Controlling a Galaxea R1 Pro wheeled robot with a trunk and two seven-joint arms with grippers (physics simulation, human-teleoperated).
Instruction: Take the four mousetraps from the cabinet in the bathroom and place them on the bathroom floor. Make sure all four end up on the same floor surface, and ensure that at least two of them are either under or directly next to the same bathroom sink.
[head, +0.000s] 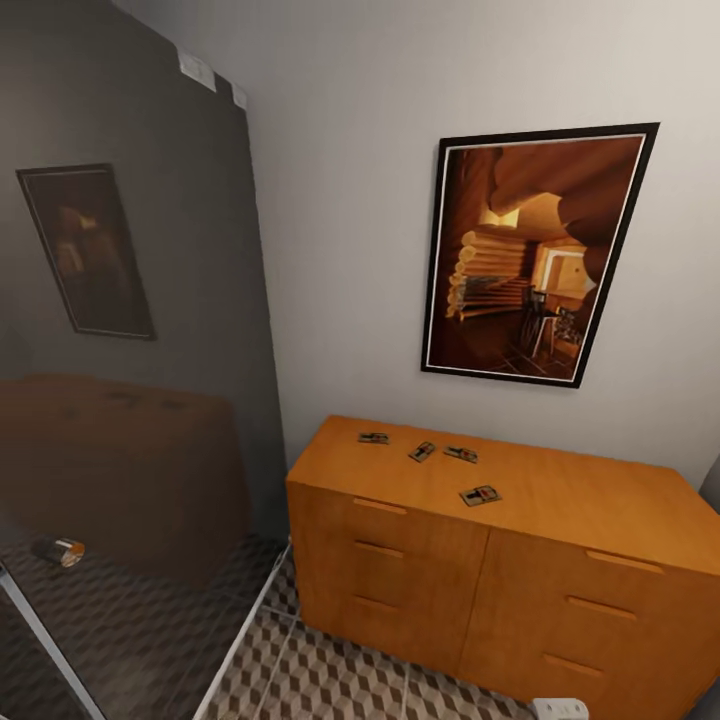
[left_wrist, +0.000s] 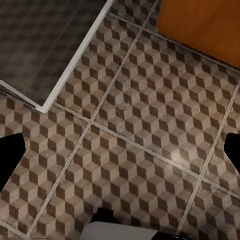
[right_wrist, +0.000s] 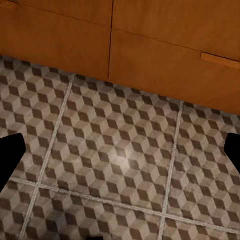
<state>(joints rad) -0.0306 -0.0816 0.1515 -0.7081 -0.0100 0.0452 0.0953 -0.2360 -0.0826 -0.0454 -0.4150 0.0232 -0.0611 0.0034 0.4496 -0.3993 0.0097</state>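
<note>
Head view: four small dark mousetraps (head: 480, 495) lie flat on the orange-brown cabinet (head: 560, 500) top, three near its back-left corner, one nearer the front edge. Both wrist views look down on the cube-patterned floor (left_wrist: 135, 150); both grippers' fingertips spread wide, holding nothing.

We can't read any text, labels or numbers anywhere here. The framed picture (head: 535, 255) on the wall carries no caption, and the mousetraps (head: 428, 460) are too small to make out any print.
</note>
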